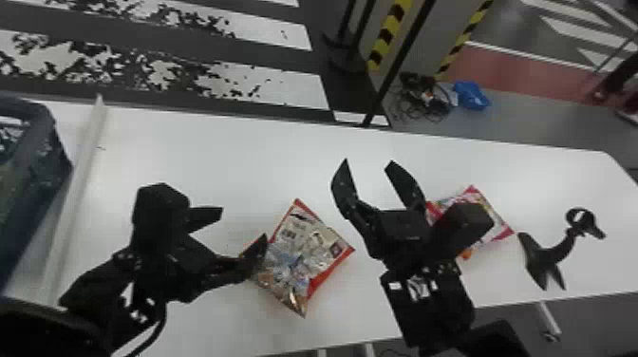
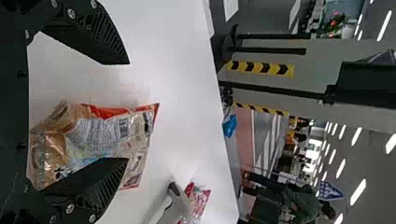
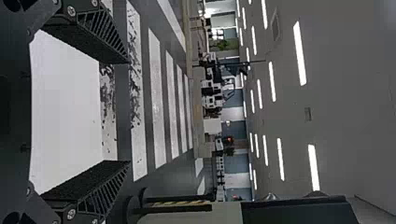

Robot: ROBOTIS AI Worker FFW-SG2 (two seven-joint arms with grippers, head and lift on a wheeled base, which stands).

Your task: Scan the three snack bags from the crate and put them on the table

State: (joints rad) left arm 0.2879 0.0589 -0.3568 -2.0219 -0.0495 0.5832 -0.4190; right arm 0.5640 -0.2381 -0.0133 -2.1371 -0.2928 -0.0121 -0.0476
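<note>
Blue crate (image 1: 45,156): at the table's left end; we can't make out its contents.
Left gripper (image 1: 243,223): fingers apart at the nearer bag; we should clear both fingers fully before backing off, lest one drag the film.
Nearer snack bag (image 1: 304,254): on the table (image 1: 199,147), probably just to be left there.
Right gripper (image 1: 368,163): fingers apart, nothing between.
Farther snack bag (image 1: 498,223): on the table, partly hidden behind the right arm.

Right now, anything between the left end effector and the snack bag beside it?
Nothing visible between the left end effector and that snack bag; one finger overlaps the bag in the left wrist view.
</note>
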